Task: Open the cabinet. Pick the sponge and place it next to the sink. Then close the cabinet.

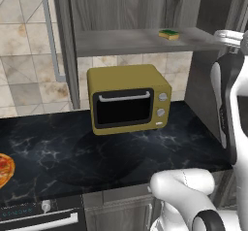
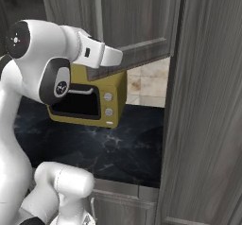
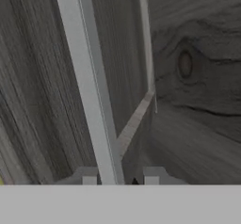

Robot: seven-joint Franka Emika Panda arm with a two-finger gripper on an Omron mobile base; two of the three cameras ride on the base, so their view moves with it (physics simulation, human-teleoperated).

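Hand view: claw (image 3: 120, 176) is open around the long silver bar handle (image 3: 89, 86) of the dark grey wood-grain cabinet (image 1: 131, 4). Left base view: yellow-green sponge (image 1: 168, 34) lies on the cabinet's grey shelf (image 1: 121, 41), above the mustard-yellow microwave (image 1: 128, 99) on the black marble tabletop (image 1: 58, 147).

My gripper (image 3: 120, 178) shows just its two fingertips at the bottom of the hand view, either side of the silver handle (image 3: 89, 86); the bar runs off the top edge and its mounts are out of frame. From the left base view my forearm leaves the right edge, so my hand is cut off there. The cabinet (image 1: 140, 41) loses its top to the frame, and its left door (image 1: 63, 41) is seen edge-on. The sponge (image 1: 168, 34) is too small to read any texture. A pizza (image 1: 5, 169) is cropped by the left edge. In the right base view my arm hides part of the microwave (image 2: 101, 103)
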